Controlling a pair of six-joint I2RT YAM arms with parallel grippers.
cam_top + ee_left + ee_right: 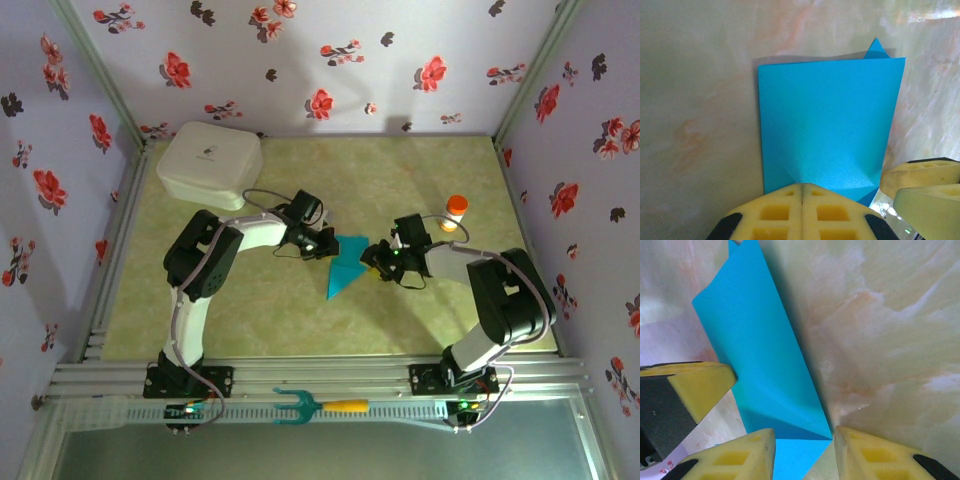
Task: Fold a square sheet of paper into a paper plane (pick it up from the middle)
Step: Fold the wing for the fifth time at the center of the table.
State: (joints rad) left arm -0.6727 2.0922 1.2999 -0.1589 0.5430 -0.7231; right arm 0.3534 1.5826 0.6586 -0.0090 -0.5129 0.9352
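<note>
The teal-blue square sheet of paper (343,266) lies partly folded at the table's middle, tapering toward the front. In the left wrist view the paper (827,125) stretches away from my left gripper (802,186). That gripper is shut, and its yellow tips meet at the sheet's near edge, where creases fan out. It pinches the paper. My right gripper (804,440) is open and straddles a raised flap of the paper (760,355) without touching it. From above, the left gripper (326,244) and right gripper (375,258) flank the sheet.
A white lidded box (210,165) sits at the back left. A small orange-capped bottle (456,213) stands just behind the right arm. A teal fork-shaped tool with a yellow handle (318,405) lies on the front rail. Floral walls close in on three sides.
</note>
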